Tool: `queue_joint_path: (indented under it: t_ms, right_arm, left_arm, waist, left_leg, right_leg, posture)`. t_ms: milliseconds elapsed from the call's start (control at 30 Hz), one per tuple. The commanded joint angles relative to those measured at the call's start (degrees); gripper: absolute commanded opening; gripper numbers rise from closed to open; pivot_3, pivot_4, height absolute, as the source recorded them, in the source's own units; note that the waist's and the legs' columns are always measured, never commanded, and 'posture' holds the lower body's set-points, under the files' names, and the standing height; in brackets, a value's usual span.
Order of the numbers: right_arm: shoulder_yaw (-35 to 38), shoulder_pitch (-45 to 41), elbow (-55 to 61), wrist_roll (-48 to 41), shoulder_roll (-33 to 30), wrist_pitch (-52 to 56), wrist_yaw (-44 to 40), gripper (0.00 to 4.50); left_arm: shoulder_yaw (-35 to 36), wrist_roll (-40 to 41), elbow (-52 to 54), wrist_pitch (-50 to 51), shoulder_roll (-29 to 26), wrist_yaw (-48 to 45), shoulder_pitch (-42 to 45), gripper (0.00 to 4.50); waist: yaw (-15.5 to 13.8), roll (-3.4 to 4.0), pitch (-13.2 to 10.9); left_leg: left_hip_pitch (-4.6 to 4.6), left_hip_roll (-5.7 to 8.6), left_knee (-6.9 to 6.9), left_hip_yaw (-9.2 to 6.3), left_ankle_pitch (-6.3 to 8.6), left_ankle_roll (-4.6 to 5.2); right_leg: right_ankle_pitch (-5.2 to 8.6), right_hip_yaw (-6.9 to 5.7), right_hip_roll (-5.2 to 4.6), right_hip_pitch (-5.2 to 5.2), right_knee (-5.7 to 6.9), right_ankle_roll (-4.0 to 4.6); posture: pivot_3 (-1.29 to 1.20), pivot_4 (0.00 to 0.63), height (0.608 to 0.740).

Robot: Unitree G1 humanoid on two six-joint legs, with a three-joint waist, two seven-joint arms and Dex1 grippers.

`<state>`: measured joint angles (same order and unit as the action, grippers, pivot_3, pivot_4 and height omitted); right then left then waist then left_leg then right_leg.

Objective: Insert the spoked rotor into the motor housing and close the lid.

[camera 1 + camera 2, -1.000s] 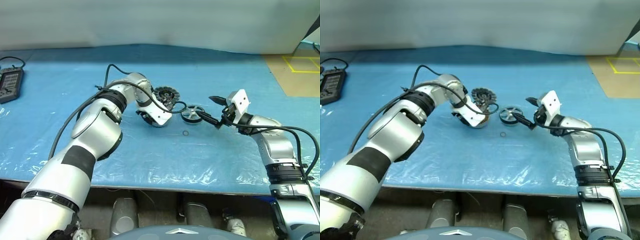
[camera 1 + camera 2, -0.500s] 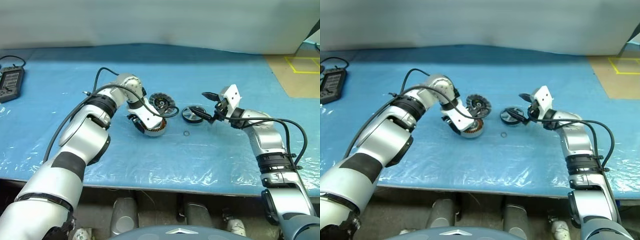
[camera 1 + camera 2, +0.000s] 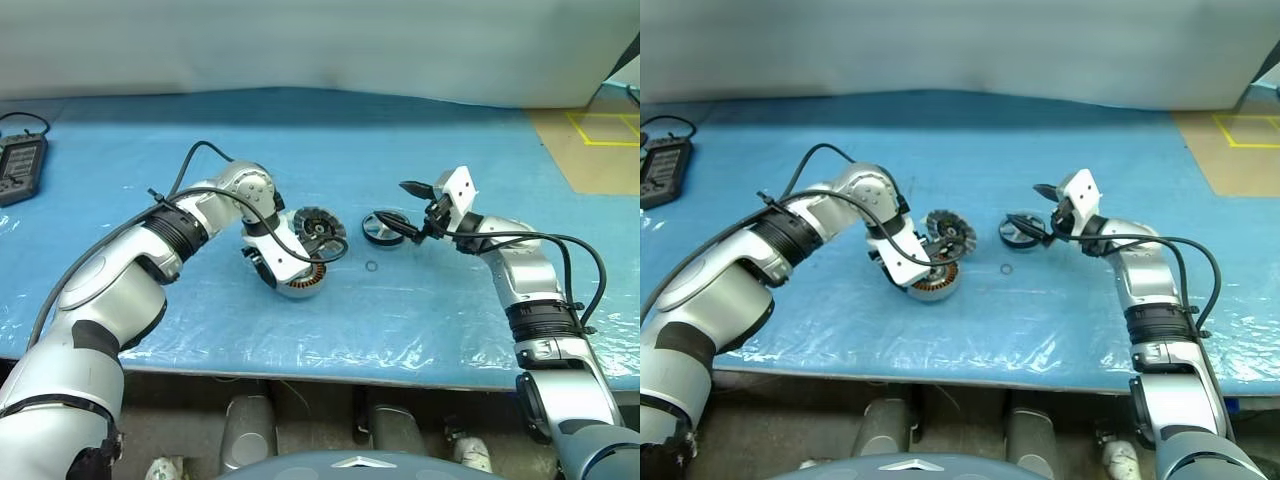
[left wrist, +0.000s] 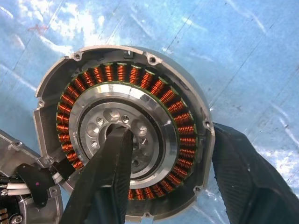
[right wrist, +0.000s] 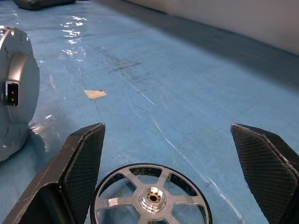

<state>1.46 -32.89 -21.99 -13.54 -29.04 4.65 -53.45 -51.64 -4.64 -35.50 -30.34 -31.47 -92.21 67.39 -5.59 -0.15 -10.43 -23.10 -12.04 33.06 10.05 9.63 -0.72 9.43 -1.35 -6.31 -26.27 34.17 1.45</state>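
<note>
The blue-covered table (image 3: pixel 420 130) carried all parts. The left gripper (image 4: pixel 166 186) pointed steeply down over the motor housing (image 4: pixel 124 133), which lay winding face up on the cover near the table's middle. One finger (image 4: pixel 100 179) stood in the housing's silver centre, the other outside its rim; whether they pinched the wall could not be told. The lid (image 3: pixel 322 226), toothed edge showing, sat just beside the housing on its far side. The spoked rotor (image 5: pixel 152 198) lay flat on the cover, apart from the lid, to its right. The right gripper (image 5: pixel 173 168) was held level, its fingers spread wide either side of the rotor, not touching it. A small ring (image 3: pixel 372 267) lay near the rotor. A dark handset (image 3: pixel 20 168) rested at the far left edge.
</note>
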Motion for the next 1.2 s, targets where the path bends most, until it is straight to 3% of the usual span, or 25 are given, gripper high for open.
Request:
queue_joint_path:
  t_ms: [33, 100, 300, 533, 667, 967, 1200]
  right_arm:
    - [0.46, -1.58, -0.18, -0.15, 0.02, -1.63, -0.30, 4.50]
    - [0.48, -1.85, -0.58, -0.09, 0.06, -1.87, -0.41, 4.50]
    - [0.31, -2.78, -2.02, 0.23, 0.28, -2.79, -0.87, 4.50]
    - [0.08, -3.80, -4.23, 0.65, 1.12, -4.02, -1.50, 4.50]
    - [-0.01, -4.13, -5.36, 0.75, 1.87, -4.45, -1.90, 4.50]
    - [0.37, -1.67, -3.72, 0.39, 2.73, -4.14, -1.47, 4.50]
    - [0.75, 3.49, 3.08, -0.54, 1.72, -2.17, -1.51, 4.50]
  left_arm:
    - [0.48, 0.80, 1.95, 1.28, -0.48, -0.29, -0.17, 3.66]
    - [1.49, 1.02, 2.66, 3.95, -0.47, -0.29, -0.71, 4.32]
    - [-2.06, 10.13, 8.51, 7.87, -6.30, -0.29, -0.32, 4.32]
    - [-7.28, 25.41, 21.53, 17.27, -19.40, -0.29, -0.98, 4.32]
    - [-3.17, 32.11, 24.29, 22.93, -23.22, -0.29, -4.09, 4.32]
    - [16.67, 37.06, 25.41, 36.56, -16.24, 3.11, -17.04, 4.32]
    - [31.03, 37.07, 26.42, 45.53, -9.26, 16.68, -25.17, 4.32]
  waist:
    - [0.02, 0.00, 0.00]
    - [0.05, 0.00, 0.00]
    - [0.20, 0.00, 0.00]
    - [0.33, 0.01, 0.00]
    - [0.33, 0.02, 0.00]
    - [0.33, 0.02, 0.01]
    - [0.91, 0.05, 0.03]
  left_leg:
    - [0.00, 0.00, 0.01, 0.00, 0.00, 0.00]
    - [0.01, 0.01, 0.03, 0.00, 0.00, 0.00]
    - [0.04, 0.01, 0.11, 0.00, -0.02, -0.04]
    - [0.02, -0.14, 0.10, 0.02, -0.08, -0.20]
    - [0.05, -0.17, 0.10, 0.06, -0.14, -0.45]
    - [0.06, -0.14, 0.17, 0.07, -0.17, -0.51]
    - [0.18, -0.14, 0.24, 0.06, -0.17, -0.50]
  right_leg:
    - [0.00, 0.01, 0.00, 0.00, 0.01, 0.00]
    - [0.00, 0.02, 0.00, 0.00, 0.06, 0.00]
    - [0.00, 0.07, 0.01, -0.06, 0.25, 0.00]
    - [0.11, 0.08, 0.11, -0.29, 0.53, 0.05]
    - [0.12, 0.11, 0.14, -0.32, 0.55, 0.04]
    - [0.12, 0.12, 0.12, -0.25, 0.58, 0.04]
    - [0.12, 0.14, 0.13, -0.10, 0.58, 0.04]
  posture:
    - [0.00, 0.150, 0.740]
    - [0.00, 0.150, 0.740]
    - [0.00, 0.150, 0.740]
    - [0.00, 0.150, 0.740]
    - [0.00, 0.150, 0.740]
    - [0.00, 0.150, 0.740]
    - [0.00, 0.150, 0.740]
